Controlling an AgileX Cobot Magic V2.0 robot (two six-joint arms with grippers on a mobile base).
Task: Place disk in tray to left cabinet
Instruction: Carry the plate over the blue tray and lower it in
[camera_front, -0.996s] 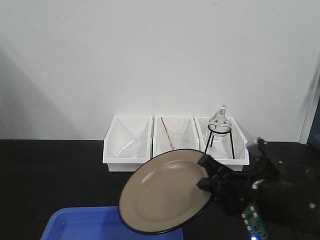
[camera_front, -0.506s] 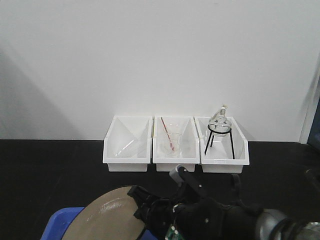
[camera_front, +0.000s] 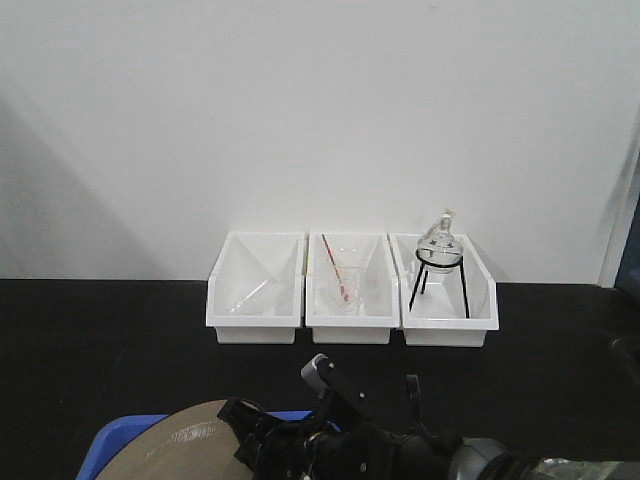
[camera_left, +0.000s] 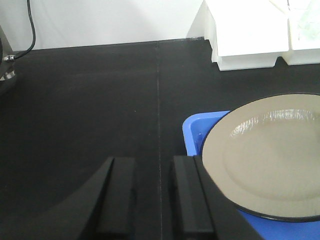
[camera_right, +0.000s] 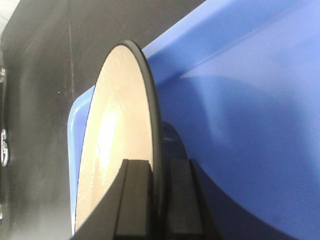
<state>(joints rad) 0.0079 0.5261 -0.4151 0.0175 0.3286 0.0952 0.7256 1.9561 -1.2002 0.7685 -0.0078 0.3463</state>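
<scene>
The disk (camera_front: 175, 445), tan with a thin black rim, hangs tilted low over the blue tray (camera_front: 108, 442) at the bottom left of the front view. My right gripper (camera_right: 159, 195) is shut on the disk's (camera_right: 117, 125) rim, one finger on each face, with the tray's (camera_right: 250, 100) floor just behind it. In the left wrist view the disk (camera_left: 270, 160) covers most of the tray (camera_left: 192, 134). My left gripper (camera_left: 152, 200) is open over the black tabletop just left of the tray, with nothing between its fingers. The left cabinet is out of view.
Three white bins (camera_front: 256, 290) stand in a row against the back wall. The middle one holds a glass beaker with a red rod (camera_front: 340, 278), the right one a flask on a black tripod (camera_front: 440, 250). A black cable (camera_left: 31, 30) hangs at the far left.
My right gripper has carried the disk down and to the left, from raised in front of the bins to low over the tray. The left gripper's earlier state is not shown.
</scene>
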